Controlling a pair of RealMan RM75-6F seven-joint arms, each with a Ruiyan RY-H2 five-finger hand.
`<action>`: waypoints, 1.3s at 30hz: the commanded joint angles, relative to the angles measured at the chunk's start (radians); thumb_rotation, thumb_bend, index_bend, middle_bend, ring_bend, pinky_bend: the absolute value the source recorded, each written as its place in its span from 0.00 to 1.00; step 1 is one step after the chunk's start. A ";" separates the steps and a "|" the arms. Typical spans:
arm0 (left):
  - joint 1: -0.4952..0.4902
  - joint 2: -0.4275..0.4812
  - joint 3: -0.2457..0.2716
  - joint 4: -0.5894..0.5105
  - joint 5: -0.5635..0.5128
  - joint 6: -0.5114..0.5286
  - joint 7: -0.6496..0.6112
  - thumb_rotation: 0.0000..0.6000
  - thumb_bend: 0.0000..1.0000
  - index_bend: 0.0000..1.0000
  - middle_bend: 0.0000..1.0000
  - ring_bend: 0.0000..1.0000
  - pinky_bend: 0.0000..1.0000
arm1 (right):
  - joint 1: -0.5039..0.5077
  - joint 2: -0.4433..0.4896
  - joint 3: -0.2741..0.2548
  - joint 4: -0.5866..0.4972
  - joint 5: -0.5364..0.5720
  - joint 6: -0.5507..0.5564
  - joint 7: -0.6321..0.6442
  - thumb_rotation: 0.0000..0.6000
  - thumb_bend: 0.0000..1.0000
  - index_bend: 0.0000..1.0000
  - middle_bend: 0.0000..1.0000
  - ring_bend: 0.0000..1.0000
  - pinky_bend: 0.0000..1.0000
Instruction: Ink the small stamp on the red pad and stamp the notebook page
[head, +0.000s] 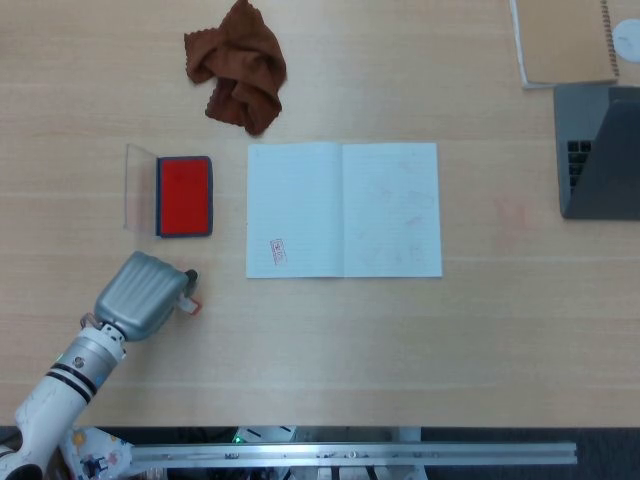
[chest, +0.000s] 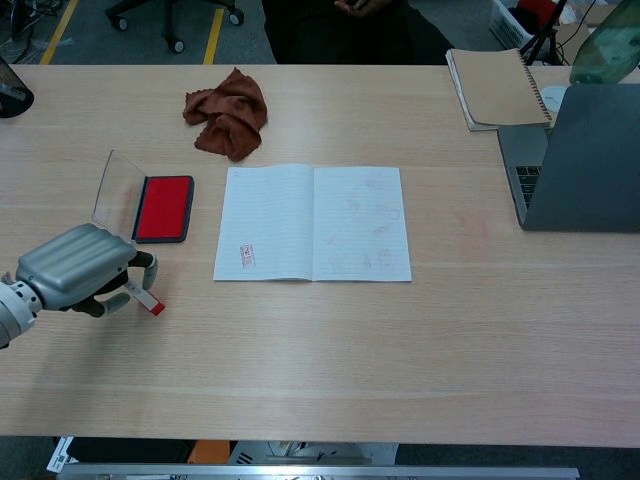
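Left hand (chest: 72, 270) of mine sits low over the bench (chest: 330, 360), near its front-left corner, fingers curled down around the small stamp (chest: 146, 299), whose red end pokes out on the side toward the notebook. I read that as a hold, though my knuckles hide the contact and I cannot tell whether the stamp is lifted or resting on the wood. My forearm runs back toward the bench's near edge, the back of the hand facing up, wrist roughly level. My right hand shows in neither view.

One red mark (chest: 246, 256) already shows low on the left page of the open notebook (chest: 312, 222), but I judge the step in hand to be picking the stamp up. To do it well I should close my fingers evenly so it does not roll, then rise straight up.

If more ink is wanted next, the red pad (chest: 163, 208) lies just beyond my hand, its clear lid (chest: 112, 190) flung open on the far side from the notebook.
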 joint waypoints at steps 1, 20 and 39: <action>0.000 0.000 0.002 -0.002 0.000 0.003 0.002 1.00 0.35 0.47 0.95 1.00 1.00 | 0.001 0.001 0.000 -0.001 0.000 -0.002 -0.001 1.00 0.35 0.51 0.46 0.28 0.35; 0.007 -0.007 0.017 -0.001 0.003 0.020 0.020 1.00 0.35 0.47 0.95 1.00 1.00 | -0.001 0.009 -0.004 -0.006 -0.001 -0.006 0.004 1.00 0.35 0.51 0.46 0.28 0.35; 0.009 -0.015 0.022 0.018 0.014 0.028 0.004 1.00 0.36 0.52 0.96 1.00 1.00 | -0.003 0.012 -0.005 -0.007 0.001 -0.006 0.010 1.00 0.35 0.51 0.46 0.28 0.35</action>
